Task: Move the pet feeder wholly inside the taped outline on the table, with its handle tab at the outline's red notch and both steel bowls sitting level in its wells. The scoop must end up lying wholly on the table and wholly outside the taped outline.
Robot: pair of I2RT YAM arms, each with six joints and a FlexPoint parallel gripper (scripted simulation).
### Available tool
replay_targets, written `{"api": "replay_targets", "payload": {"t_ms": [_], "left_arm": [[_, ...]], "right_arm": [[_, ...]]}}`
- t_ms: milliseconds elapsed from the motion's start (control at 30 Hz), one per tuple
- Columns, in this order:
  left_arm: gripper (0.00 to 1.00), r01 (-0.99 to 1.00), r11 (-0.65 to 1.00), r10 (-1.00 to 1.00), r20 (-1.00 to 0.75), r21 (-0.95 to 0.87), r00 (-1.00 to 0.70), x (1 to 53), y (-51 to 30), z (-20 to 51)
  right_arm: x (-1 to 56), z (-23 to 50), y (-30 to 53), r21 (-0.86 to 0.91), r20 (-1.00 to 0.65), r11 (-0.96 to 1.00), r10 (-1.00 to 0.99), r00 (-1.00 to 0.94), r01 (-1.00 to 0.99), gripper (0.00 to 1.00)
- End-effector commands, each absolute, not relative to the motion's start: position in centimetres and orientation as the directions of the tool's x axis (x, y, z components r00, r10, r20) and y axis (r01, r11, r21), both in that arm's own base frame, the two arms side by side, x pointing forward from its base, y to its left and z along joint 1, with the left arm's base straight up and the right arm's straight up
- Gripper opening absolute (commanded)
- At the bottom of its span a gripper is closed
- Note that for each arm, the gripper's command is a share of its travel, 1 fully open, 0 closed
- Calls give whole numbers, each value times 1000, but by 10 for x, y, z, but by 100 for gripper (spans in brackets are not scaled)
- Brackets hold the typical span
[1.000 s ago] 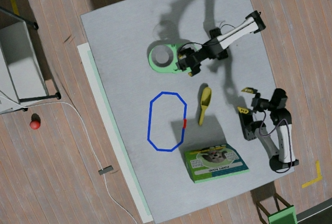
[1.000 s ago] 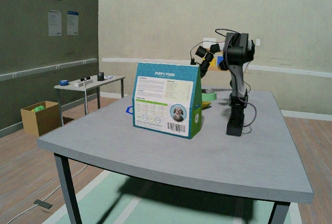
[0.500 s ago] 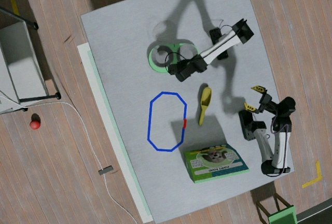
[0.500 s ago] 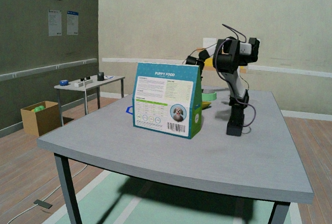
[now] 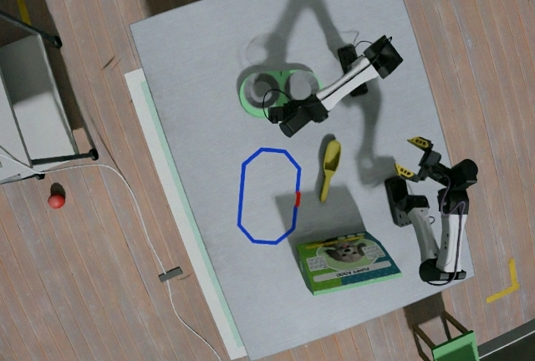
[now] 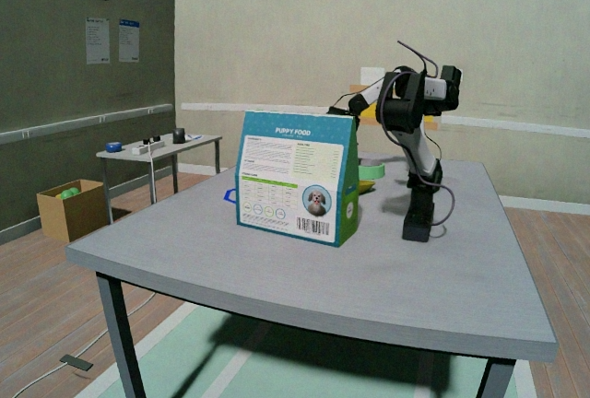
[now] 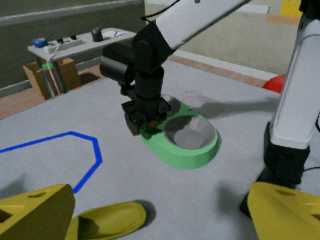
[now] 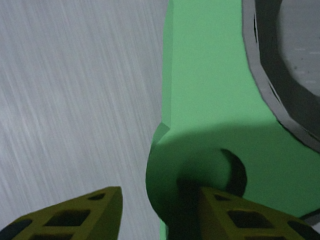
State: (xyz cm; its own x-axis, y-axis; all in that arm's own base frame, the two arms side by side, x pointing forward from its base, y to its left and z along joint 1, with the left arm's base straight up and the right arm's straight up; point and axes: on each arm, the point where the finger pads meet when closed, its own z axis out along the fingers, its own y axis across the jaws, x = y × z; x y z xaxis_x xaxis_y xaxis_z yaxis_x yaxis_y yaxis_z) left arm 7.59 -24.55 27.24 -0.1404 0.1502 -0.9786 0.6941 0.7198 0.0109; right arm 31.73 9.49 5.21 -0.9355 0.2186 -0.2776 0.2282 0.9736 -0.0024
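The green feeder (image 5: 282, 83) (image 6: 371, 172) (image 7: 185, 159) (image 8: 210, 75) stands above the blue outline (image 5: 242, 193) (image 7: 45, 139) in the top view, wholly outside it. Both steel bowls (image 5: 260, 87) (image 5: 302, 83) sit in its wells. The red notch (image 5: 298, 199) is on the outline's right side. My right gripper (image 8: 159, 195) is part-open at the tab, one finger outside its edge and one over its hole, not visibly clamped. The yellow scoop (image 5: 332, 156) (image 7: 115, 220) lies outside the outline, to its right. My left gripper (image 5: 402, 154) (image 7: 160, 192) is open and empty, raised right of the scoop.
A puppy food box (image 5: 345, 261) (image 6: 290, 169) stands on the table below and right of the outline in the top view. The right arm reaches over the feeder's right end. The left arm is folded near the table's right edge.
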Motion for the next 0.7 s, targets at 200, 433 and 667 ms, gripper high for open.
{"api": "replay_targets", "payload": {"t_ms": [200,433,667], "left_arm": [[88,697,717,127,-981,-11,-146,76,-245,278],[88,697,717,127,-981,-11,-146,76,-245,278],[88,697,717,127,-981,-11,-146,76,-245,278]], "right_arm": [[328,37,89,-4,-292,970,232,-928,244,38],[328,36,92,7,-292,970,236,-927,244,18],[325,38,91,6,-290,969,239,-927,248,0]]}}
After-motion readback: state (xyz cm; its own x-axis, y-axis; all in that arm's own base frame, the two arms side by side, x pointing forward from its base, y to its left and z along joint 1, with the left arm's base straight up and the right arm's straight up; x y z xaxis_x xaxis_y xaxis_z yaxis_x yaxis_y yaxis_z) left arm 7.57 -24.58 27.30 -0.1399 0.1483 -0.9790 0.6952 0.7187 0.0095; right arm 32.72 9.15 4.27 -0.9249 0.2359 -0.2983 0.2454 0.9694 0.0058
